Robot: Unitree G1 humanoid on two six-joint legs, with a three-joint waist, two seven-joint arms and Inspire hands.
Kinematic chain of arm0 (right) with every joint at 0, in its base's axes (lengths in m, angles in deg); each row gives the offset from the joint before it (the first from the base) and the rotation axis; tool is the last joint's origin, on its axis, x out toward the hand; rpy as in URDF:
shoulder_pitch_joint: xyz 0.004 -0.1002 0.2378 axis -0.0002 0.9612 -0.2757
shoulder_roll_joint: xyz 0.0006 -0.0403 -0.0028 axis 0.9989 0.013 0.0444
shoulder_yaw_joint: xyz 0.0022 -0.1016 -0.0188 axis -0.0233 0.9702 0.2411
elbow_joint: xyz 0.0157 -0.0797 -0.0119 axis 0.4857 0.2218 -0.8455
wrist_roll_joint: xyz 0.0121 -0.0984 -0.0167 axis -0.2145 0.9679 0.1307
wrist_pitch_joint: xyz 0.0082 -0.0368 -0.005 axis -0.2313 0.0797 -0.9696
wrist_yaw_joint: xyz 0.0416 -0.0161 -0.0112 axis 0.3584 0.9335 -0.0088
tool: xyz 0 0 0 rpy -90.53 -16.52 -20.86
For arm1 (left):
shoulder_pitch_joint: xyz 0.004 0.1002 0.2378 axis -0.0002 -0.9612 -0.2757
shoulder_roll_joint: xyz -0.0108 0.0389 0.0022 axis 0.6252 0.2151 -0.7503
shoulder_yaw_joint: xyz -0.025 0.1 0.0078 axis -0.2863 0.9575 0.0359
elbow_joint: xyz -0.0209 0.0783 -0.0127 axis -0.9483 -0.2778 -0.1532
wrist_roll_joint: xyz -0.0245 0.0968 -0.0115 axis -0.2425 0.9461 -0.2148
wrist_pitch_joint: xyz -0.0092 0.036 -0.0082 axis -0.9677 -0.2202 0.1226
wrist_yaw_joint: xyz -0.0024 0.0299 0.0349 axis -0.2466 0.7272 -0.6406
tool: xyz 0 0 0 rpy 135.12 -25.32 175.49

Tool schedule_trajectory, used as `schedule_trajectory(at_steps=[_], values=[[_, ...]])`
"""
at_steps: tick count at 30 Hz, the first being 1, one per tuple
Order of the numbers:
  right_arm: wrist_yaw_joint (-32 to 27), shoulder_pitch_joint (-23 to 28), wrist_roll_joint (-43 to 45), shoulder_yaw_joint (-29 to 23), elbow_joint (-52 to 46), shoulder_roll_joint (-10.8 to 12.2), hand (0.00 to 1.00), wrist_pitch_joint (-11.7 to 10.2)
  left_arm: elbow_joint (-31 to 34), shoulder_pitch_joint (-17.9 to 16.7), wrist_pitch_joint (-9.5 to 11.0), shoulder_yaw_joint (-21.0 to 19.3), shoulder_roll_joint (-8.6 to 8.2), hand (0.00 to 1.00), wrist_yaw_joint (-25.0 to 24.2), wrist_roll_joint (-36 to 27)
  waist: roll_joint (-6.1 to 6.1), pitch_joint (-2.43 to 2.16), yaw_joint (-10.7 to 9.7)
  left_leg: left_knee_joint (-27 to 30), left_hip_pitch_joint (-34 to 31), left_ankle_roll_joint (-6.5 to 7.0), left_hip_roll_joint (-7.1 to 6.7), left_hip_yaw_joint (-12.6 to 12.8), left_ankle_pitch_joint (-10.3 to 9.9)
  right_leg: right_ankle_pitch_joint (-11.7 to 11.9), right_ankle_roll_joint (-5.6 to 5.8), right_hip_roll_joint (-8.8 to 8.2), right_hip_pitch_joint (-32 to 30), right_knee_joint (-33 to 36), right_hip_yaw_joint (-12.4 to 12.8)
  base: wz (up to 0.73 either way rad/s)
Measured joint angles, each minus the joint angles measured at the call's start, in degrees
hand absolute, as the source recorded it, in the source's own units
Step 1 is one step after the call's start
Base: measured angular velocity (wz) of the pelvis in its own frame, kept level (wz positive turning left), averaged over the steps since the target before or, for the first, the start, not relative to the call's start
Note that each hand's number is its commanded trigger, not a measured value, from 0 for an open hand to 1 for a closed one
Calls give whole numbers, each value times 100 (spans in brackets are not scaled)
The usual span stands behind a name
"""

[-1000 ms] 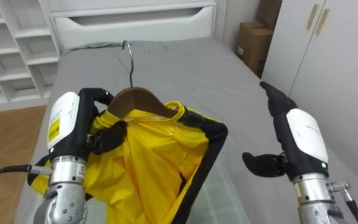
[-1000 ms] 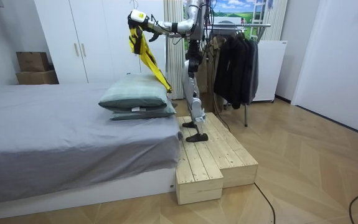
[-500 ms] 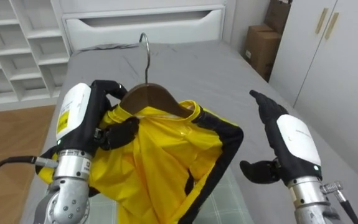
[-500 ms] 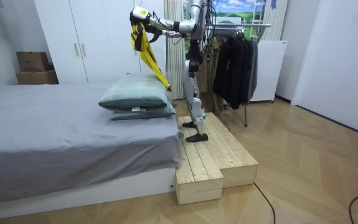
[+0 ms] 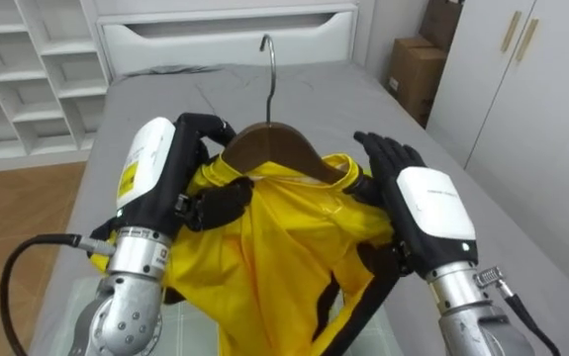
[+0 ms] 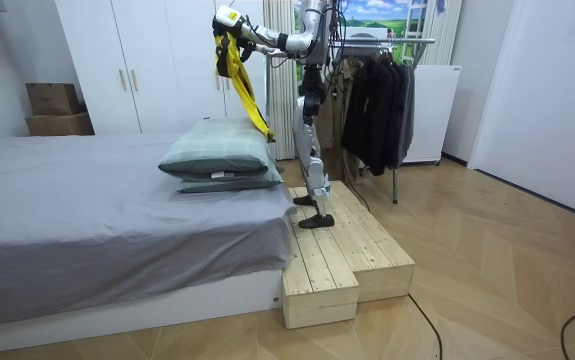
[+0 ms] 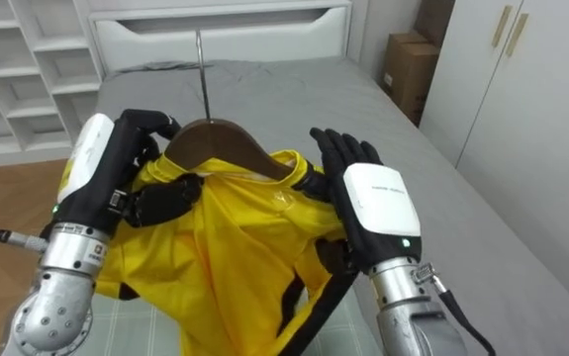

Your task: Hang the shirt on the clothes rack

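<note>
**Left hand (image 5: 165,168) clamped on a loaded hanger (image 5: 276,141); hanging yet to be done**

In the left eye view, one wooden end of the hanger is gripped by the left hand. Its fingers are curled over the wood and its thumb is pressed into the yellow garment (image 5: 274,247) just below. The right hand (image 5: 423,203) is laid flat against the garment's other shoulder, with fingers straight and a little spread, and nothing is clasped by it. The garment is draped over the hanger, and its black-edged cloth is bunched and hanging between the two arms. The metal hook (image 5: 267,59) is pointed upward and is caught on nothing. A grey bed (image 5: 165,94) is seen beyond.

In the room view, the robot is seen standing on a wooden platform (image 6: 342,250) beside the bed, by the stacked pillows (image 6: 217,155). Both arms are raised toward the bed and the garment is held high above the pillows. A rack (image 6: 392,42) bearing dark clothes (image 6: 372,100) is set behind the robot.

In the right eye view, the same hold is shown: one end clamped, the other shoulder merely touched by flat fingers.

The garment may be judged as already on its hanger, though untidily. What is left, it seems, is for the rack to be faced, the hook to be set over its rail, and the hanger to be let go.
</note>
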Motion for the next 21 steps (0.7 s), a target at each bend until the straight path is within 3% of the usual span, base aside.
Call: schedule_trajectory(at_steps=[21], values=[[-312, -22, -4, 184, 0, 256, 0, 0, 2, 13, 0, 156, 1, 100, -167, -57, -77, 10, 122, 41, 12, 0, 0, -30, 0, -2, 2, -10, 52, -5, -42, 0]])
